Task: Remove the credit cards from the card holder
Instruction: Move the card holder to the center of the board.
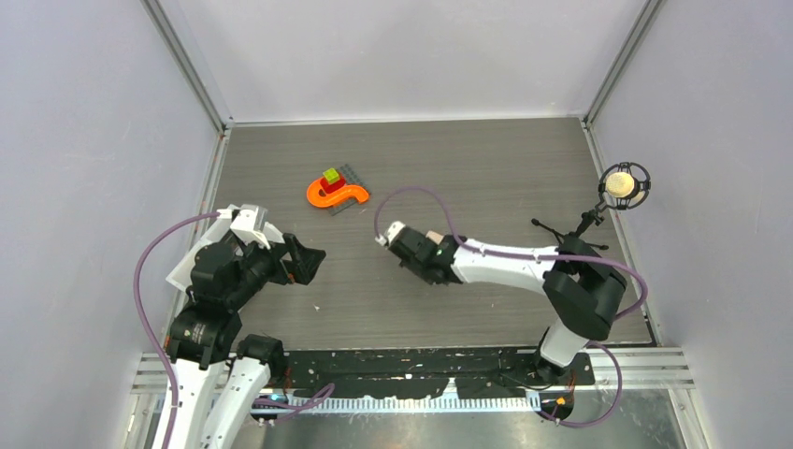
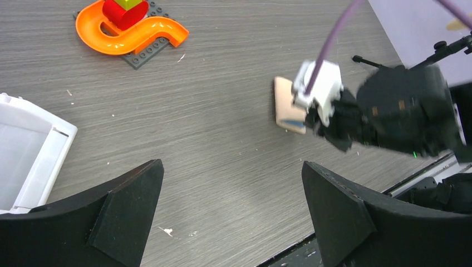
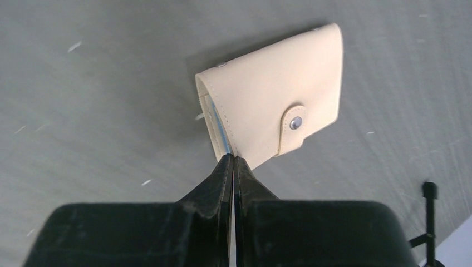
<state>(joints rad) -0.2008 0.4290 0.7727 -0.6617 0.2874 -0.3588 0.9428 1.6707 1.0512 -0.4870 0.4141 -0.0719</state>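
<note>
The small, flat, beige-tan card holder (image 3: 273, 100) is hanging just off the tips of the right gripper (image 3: 232, 161). Judging by the offset shadow beneath it, it is riding slightly above the grey wood-grain table (image 1: 486, 159), near the table's middle. Its rounded snap tab (image 3: 293, 125) is sitting fastened, and no credit cards are showing; only a thin pale blue line is peeking from the open side edge. The right jaws are pressing fully together on the holder's near edge, seemingly pinching a thin layer there. The holder's long axis is running away from them, slanting up and to the right in the wrist view. The left gripper (image 2: 231, 167) is waiting with its jaws spread wide and gripping nothing, well apart from the holder, which is lying ahead of it and off to its right. The right arm is therefore the nearer one, and any hand-over or unsnapping is probably depending on the left arm closing that gap. An orange S-shaped plastic toy (image 1: 337, 194) is sitting farther back, and a white plastic tray (image 2: 28, 150) is lying by the left arm.
</note>
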